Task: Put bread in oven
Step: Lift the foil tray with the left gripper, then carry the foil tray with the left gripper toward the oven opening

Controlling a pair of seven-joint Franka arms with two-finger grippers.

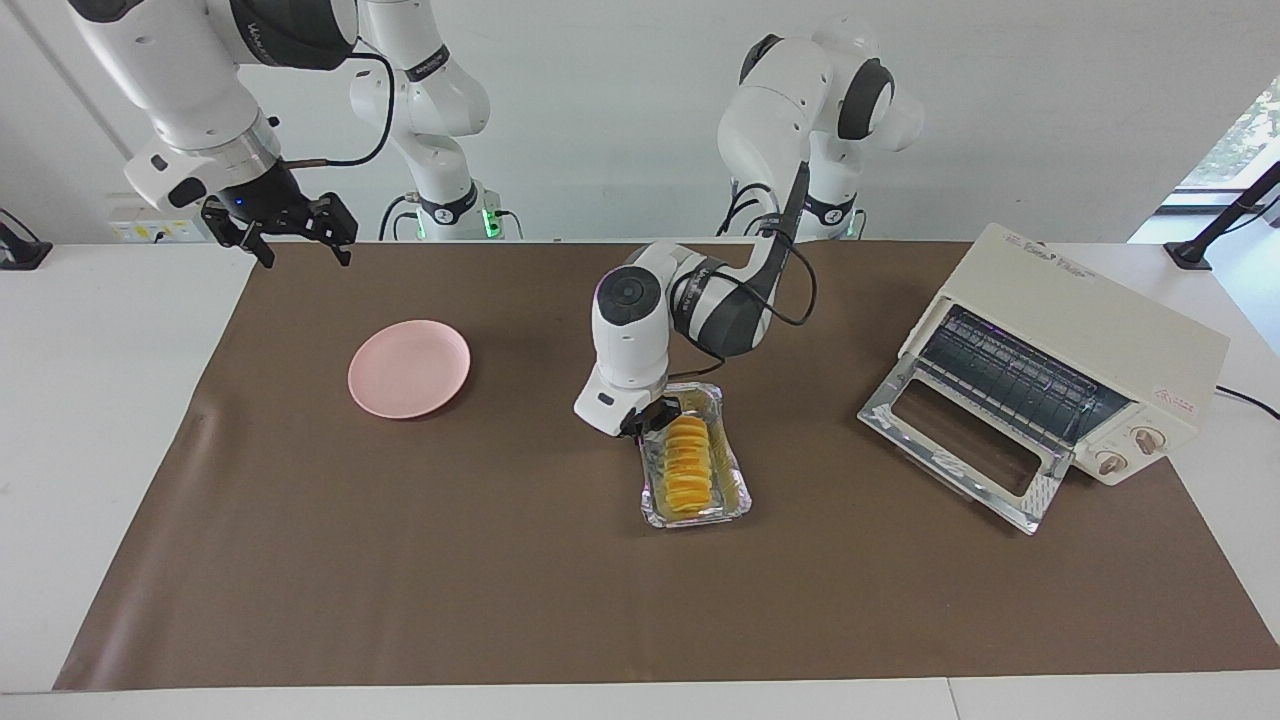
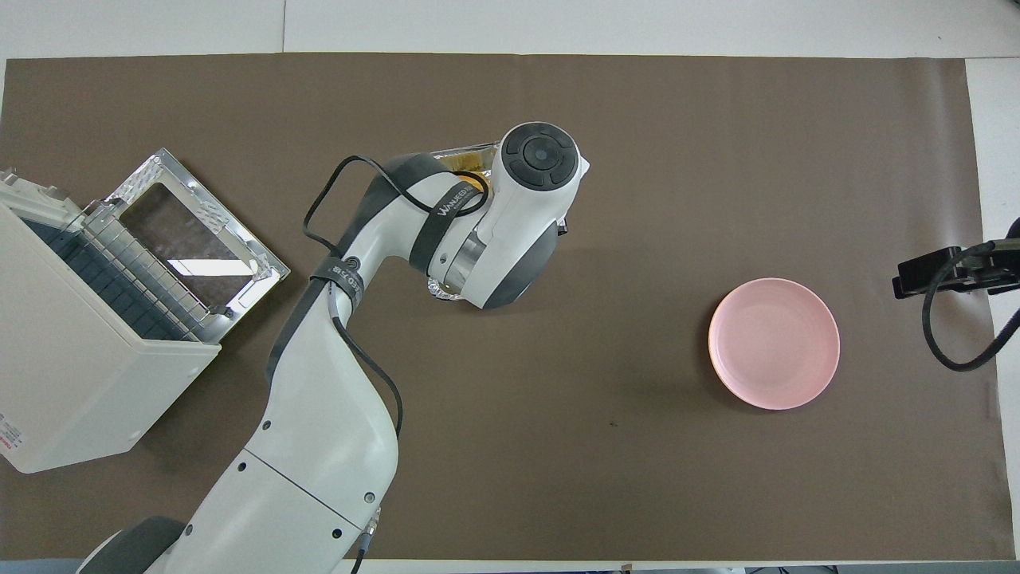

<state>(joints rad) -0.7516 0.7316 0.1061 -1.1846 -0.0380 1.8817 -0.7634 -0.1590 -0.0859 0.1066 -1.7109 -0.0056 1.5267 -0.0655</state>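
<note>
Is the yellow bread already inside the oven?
No, the bread lies in a foil tray on the brown mat, apart from the oven, whose door hangs open.

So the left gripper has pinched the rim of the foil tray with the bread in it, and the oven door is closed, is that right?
Not quite: the oven door is open, folded down, as the facing view shows. The left gripper is shut on the foil tray rim, with the bread inside.
</note>
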